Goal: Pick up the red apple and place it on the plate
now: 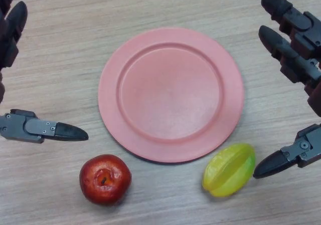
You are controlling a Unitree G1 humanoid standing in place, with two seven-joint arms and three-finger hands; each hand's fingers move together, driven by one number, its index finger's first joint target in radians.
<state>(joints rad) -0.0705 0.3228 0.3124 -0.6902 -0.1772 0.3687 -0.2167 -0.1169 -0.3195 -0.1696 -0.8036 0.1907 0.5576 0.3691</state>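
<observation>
Apple (pixel 105 179) lies just below open left hand (pixel 30 127).

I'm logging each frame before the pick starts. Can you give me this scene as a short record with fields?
surface: wooden table
plate: pink plate, centre of view, nothing on it
target: red apple, on the table beside the plate's near-left rim, stem dimple facing up
other item: yellow-green starfruit, on the table at the plate's near-right rim
left hand: left hand, at the left edge, open, holding nothing
right hand: right hand, at the right edge, open, thumb tip close to the starfruit
task status: apple not yet grasped
</observation>
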